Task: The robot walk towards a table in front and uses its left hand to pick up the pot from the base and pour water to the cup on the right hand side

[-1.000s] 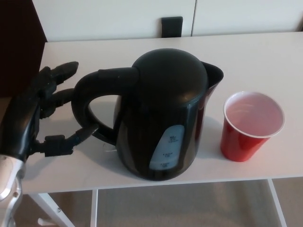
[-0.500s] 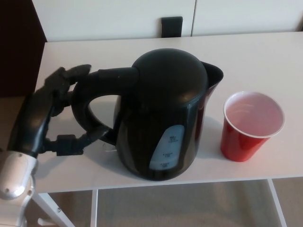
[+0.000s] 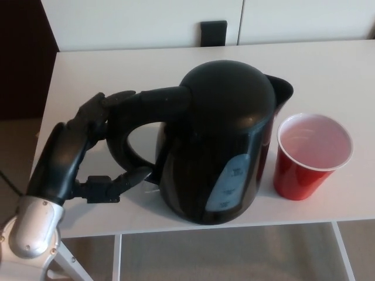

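Pot [image 3: 225,140] stood on a white table [image 3: 328,64] beside the cup [image 3: 310,155]. Left hand [image 3: 88,149] pressed against its handle [image 3: 135,134]; pale cabinets [image 3: 140,20] stood behind.

Left hand [image 3: 88,152] pushed against handle; pot [image 3: 225,140] shifted right, nearer cup [image 3: 310,155].

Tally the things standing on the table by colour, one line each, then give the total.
Black: 1, the kettle, its handle against the left hand.
Red: 1, the cup to the kettle's right.
Total: 2 things on the white table.
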Controlling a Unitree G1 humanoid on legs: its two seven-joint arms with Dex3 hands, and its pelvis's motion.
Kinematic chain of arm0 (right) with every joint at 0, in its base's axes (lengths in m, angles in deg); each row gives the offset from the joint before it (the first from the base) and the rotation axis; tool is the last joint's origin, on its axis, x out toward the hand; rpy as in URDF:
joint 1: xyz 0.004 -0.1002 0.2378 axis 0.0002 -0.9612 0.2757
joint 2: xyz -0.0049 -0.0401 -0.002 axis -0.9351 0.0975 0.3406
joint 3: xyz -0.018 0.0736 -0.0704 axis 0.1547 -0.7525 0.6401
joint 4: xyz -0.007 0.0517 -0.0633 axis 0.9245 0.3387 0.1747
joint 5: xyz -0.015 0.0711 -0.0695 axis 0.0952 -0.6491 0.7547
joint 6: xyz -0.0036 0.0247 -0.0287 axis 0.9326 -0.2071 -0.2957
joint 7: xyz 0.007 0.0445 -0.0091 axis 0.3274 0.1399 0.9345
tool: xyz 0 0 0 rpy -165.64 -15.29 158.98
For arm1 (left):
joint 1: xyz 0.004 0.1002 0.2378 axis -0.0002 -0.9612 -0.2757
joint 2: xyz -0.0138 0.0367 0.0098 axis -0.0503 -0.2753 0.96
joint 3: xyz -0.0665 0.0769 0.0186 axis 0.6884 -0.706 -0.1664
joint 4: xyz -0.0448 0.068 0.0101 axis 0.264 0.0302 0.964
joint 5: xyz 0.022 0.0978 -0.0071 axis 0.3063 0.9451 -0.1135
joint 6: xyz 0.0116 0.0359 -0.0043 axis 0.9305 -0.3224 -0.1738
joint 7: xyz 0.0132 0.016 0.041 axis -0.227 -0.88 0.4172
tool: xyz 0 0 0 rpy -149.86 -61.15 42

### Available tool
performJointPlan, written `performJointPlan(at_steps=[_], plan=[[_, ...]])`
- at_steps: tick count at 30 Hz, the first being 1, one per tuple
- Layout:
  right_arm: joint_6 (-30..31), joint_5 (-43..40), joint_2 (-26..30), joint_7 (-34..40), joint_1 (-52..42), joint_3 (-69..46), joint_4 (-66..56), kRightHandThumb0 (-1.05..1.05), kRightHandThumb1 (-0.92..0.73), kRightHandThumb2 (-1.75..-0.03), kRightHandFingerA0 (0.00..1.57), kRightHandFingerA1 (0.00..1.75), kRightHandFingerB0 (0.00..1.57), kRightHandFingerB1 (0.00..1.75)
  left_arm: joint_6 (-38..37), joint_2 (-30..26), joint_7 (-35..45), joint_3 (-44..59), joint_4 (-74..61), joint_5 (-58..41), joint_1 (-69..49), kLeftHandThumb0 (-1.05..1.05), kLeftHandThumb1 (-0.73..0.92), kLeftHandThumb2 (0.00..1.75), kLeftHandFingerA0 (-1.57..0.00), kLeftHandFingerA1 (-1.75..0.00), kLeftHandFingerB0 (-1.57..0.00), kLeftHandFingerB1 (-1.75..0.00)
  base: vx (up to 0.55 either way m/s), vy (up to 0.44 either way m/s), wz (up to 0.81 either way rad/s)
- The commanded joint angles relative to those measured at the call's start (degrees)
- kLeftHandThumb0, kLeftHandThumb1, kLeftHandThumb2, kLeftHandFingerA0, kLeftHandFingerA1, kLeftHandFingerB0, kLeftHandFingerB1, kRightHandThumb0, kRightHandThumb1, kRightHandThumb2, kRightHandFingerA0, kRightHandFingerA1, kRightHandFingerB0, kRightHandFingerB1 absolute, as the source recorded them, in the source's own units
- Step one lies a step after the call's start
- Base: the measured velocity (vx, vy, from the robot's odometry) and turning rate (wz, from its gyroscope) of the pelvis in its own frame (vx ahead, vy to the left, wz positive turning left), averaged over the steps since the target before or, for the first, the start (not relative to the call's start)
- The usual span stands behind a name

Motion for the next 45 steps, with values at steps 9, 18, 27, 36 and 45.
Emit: performJointPlan(at_steps=[9, 18, 27, 36, 45], plan=[[0.0, 0.3, 1.1, 0.0, 0.0, -0.1, -0.7, -0.65, -0.29, -0.58, 0.95, 0.71, 0.72, 0.65, -2.1, 0.9, -2.6, 1.0, 1.5, 3.2, 0.7, -0.57, 0.37, 0.67, -0.52, -0.48, -0.42, -0.43, 0.00, 0.000, 0.00], [1.0, -0.7, 0.8, -0.6, 0.4, -0.6, -0.8, -0.60, -0.27, -0.62, 0.91, 0.74, 0.70, 0.67, -0.7, 3.1, -5.9, 2.5, 3.9, 5.2, 3.7, -0.59, 0.38, 0.70, -0.54, -0.49, -0.45, -0.45, 0.00, 0.000, 0.00], [0.4, -0.1, 0.9, -0.3, 0.4, -0.3, -0.4, -0.68, -0.18, -0.79, 0.93, 0.78, 0.69, 0.72, -0.9, 4.8, -9.0, 3.6, 7.5, 7.1, 7.4, -0.59, 0.39, 0.70, -0.50, -0.49, -0.45, -0.46, 0.00, 0.000, 0.00], [0.3, -0.3, 1.0, -0.8, 0.5, -0.2, -1.2, -0.68, -0.27, -0.62, 0.95, 0.76, 0.71, 0.70, 1.6, 6.1, -6.2, 3.1, 6.2, 5.1, 8.5, -0.51, 0.43, 0.54, -0.50, -0.41, -0.44, -0.36, 0.00, 0.000, 0.00], [0.7, 0.1, 1.1, 0.1, 0.7, 0.0, -1.4, -0.63, -0.28, -0.57, 0.95, 0.72, 0.69, 0.66, 3.3, 7.0, -4.2, 1.3, 5.0, 5.0, 8.7, -0.54, 0.43, 0.54, -0.50, -0.40, -0.43, -0.36, 0.00, 0.000, 0.00]])
